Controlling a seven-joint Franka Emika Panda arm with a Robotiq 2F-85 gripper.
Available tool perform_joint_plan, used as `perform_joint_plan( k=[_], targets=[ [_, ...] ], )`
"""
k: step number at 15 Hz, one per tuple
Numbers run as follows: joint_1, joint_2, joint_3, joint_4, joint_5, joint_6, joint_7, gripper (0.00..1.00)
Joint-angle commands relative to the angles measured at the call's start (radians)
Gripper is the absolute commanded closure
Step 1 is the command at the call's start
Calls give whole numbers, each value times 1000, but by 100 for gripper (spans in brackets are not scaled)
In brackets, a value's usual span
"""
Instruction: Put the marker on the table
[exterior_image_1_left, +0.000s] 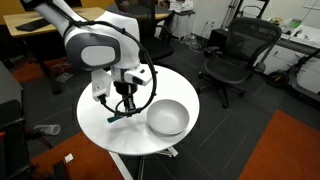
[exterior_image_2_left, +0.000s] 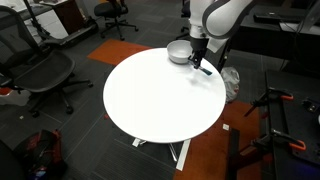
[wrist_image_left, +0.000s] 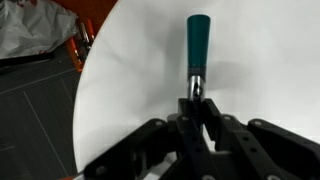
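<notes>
White round table (exterior_image_2_left: 150, 100), teal marker (wrist_image_left: 198, 40); grey carpet (exterior_image_1_left: 240, 125)

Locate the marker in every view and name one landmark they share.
In an exterior view: the marker is lower centre, under the end effector, beside the bowl.
In an exterior view: the marker is upper right, beside the bowl.
Wrist view: the marker is top centre, gripped by the end effector.
Shared landmark: the white table.

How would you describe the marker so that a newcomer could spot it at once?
Find the round white table. Beside the white bowl, the gripper holds the marker: a slim teal stick, unlike the round bowl.
</notes>
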Motion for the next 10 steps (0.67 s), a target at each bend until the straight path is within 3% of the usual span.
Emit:
perform_joint_plan(
  k=[1, 8, 9, 10],
  targets=[
    [-13, 53, 8, 69, 7, -32, -3, 95],
    [-10, 106, 11, 112, 8, -43, -2, 95],
    [-5, 105, 7, 111, 3, -47, 4, 56],
    [-3, 101, 5, 107, 1, -45, 7, 54]
  ],
)
